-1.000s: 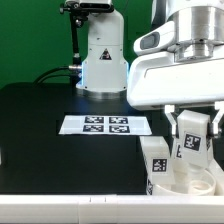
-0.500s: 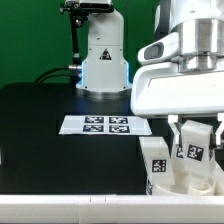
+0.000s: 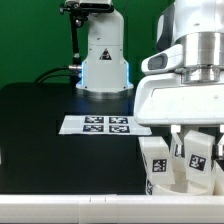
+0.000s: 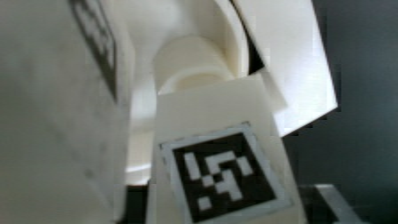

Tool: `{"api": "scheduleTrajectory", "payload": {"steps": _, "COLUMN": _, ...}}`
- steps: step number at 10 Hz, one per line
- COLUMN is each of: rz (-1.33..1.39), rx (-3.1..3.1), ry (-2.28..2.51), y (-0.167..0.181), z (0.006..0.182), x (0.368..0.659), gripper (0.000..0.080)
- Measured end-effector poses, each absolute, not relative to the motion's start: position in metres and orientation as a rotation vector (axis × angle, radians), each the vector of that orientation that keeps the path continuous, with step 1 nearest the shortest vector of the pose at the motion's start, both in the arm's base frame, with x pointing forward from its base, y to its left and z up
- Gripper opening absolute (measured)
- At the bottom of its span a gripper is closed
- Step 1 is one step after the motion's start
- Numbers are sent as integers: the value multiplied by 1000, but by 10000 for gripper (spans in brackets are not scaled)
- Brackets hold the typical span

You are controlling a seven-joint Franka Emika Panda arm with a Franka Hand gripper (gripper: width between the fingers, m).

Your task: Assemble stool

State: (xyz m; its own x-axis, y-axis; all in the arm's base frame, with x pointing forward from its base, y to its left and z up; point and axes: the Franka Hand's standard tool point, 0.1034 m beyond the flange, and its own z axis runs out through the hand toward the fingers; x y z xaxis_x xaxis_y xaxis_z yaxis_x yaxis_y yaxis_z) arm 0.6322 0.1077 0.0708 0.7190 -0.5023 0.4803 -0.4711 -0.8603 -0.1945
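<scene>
**Operator:** I've got the arm low at the exterior view's right, near the front edge of the black table (image 3: 40, 130). The gripper (image 3: 196, 150) sits directly over the stool parts – its fingers (image 3: 178, 140) come down on either side of one white leg (image 3: 197, 152) with a tag facing the camera.

**Spotter:** Is it pinching that leg?

**Operator:** Looks like it from here: the fingers are drawn in against the leg's sides and the leg stands upright between them. On the wrist view the same leg (image 4: 222, 150) fills the middle of the picture, tag toward the lens, with dark finger (image 4: 63, 110) pads at its flanks – no gap that I can make out.

**Spotter:** And the rest of the stool?

**Operator:** Right below and beside the gripper. A second leg (image 3: 155, 158) stands upright just to the exterior view's left of the held one, nearly touching it. Both rise from the white seat (image 3: 185, 184) at the table's front, which is partly hidden by the white rail in front; whether the held leg touches the seat I cannot tell.

**Spotter:** The marker board?

**Operator:** The marker board (image 3: 104, 124) lies flat behind and to the exterior view's left of the stool, apart from it.
</scene>
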Motion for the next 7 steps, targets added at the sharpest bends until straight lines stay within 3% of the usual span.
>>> {"api": "scheduleTrajectory", "payload": {"steps": 2, "rz": -834, "rx": -2860, "ry": 800, "y": 107, "z": 71, "x": 633, "gripper": 323}}
{"api": "scheduleTrajectory", "payload": {"steps": 3, "rz": -834, "rx": -2861, "ry": 798, "y": 107, "z": 71, "x": 633, "gripper": 501}}
{"api": "scheduleTrajectory", "payload": {"steps": 4, "rz": -834, "rx": -2863, "ry": 795, "y": 107, "z": 71, "x": 633, "gripper": 601}}
{"api": "scheduleTrajectory", "payload": {"steps": 5, "rz": -820, "rx": -2883, "ry": 765, "y": 106, "z": 73, "x": 634, "gripper": 601}}
{"api": "scheduleTrajectory", "payload": {"steps": 7, "rz": -590, "rx": -2937, "ry": 725, "y": 91, "z": 109, "x": 632, "gripper": 647}}
